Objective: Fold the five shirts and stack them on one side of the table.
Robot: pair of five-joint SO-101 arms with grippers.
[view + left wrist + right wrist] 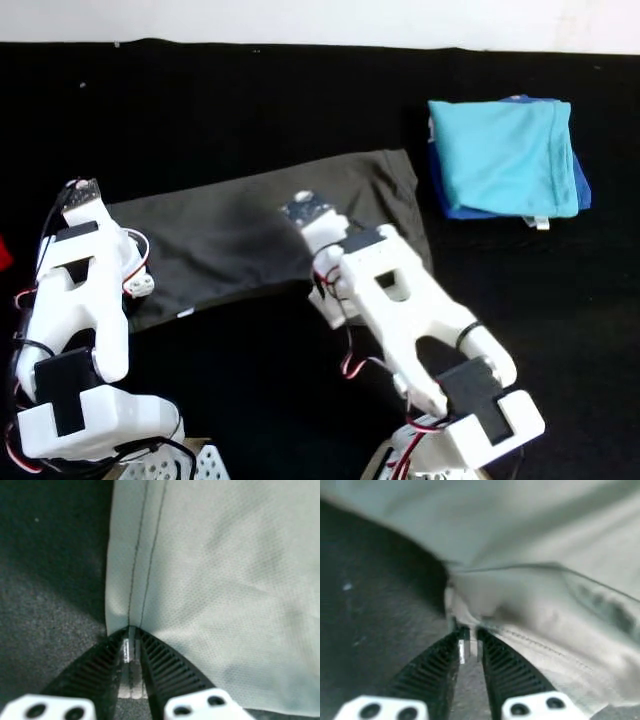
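Left claw (131, 642) clamps the grey shirt (250, 225) at a stitched hem corner; right claw (468, 642) pinches its bunched edge. Shirt's spread mid-desk (250, 90), folded pile (505, 160) far right. Mid-fold, I reckon. Next: keep left claw still, move right claw's edge to the right.

White plastic left arm (75, 330) and right arm (410, 310) with black servo blocks (62, 385) and red, black and white cables (350, 362). Left hand (131, 635) and right hand (467, 632): black ribbed fingers (165, 665), white mounts (195, 707) with screw holes.
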